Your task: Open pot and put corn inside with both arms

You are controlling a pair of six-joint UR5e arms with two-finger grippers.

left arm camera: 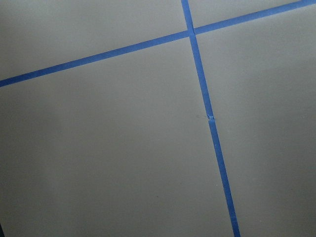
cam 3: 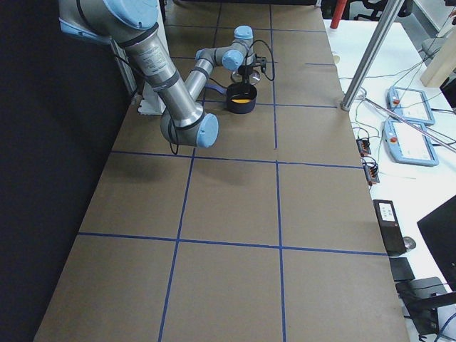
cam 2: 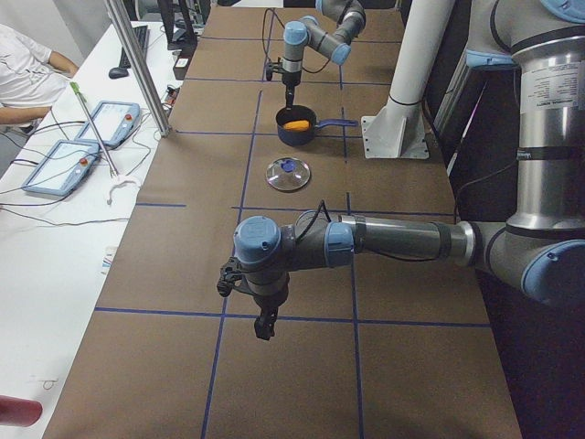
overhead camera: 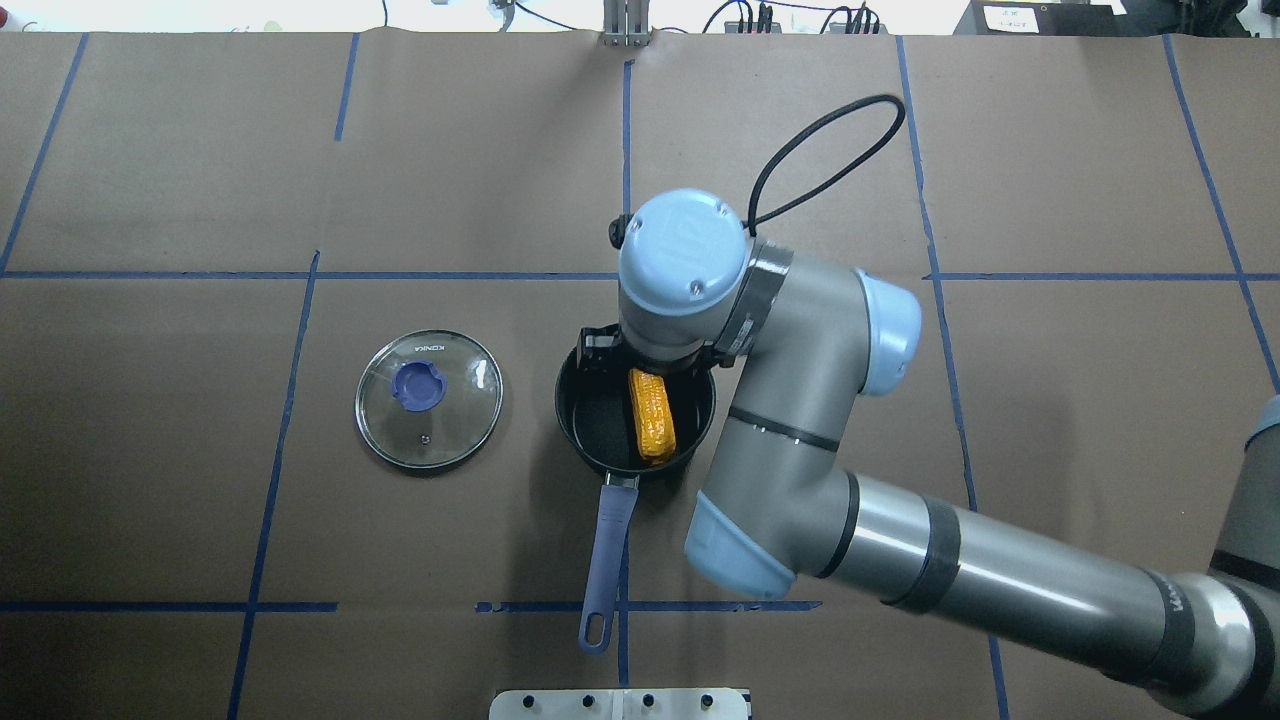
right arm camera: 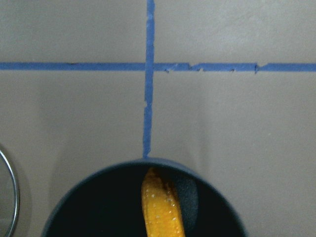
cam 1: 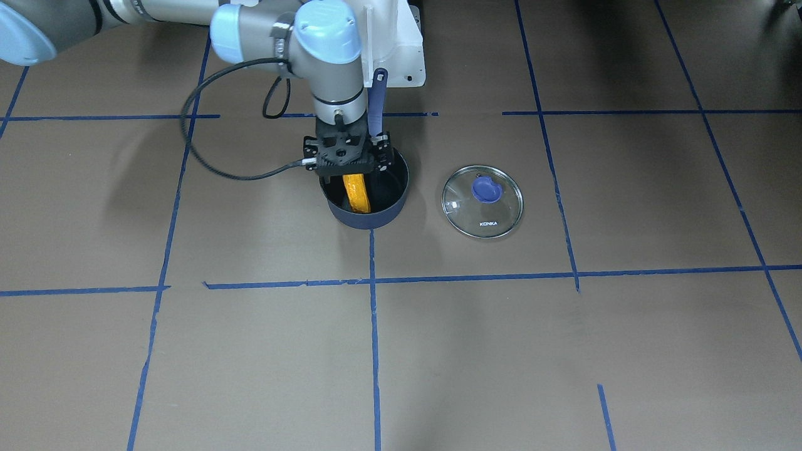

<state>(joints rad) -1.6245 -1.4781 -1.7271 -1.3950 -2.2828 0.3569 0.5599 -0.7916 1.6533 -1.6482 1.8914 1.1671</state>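
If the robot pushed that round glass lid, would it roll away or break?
The glass lid lies flat on the table, so it would probably slide, not roll. It looks like glass, so a drop might crack it. Its blue knob seems easiest to grip.

Glass lid (cam 1: 482,202) on taped table (cam 1: 250,351)

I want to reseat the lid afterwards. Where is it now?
In the overhead view the glass lid lies flat on the table, left of the pot and apart from it.
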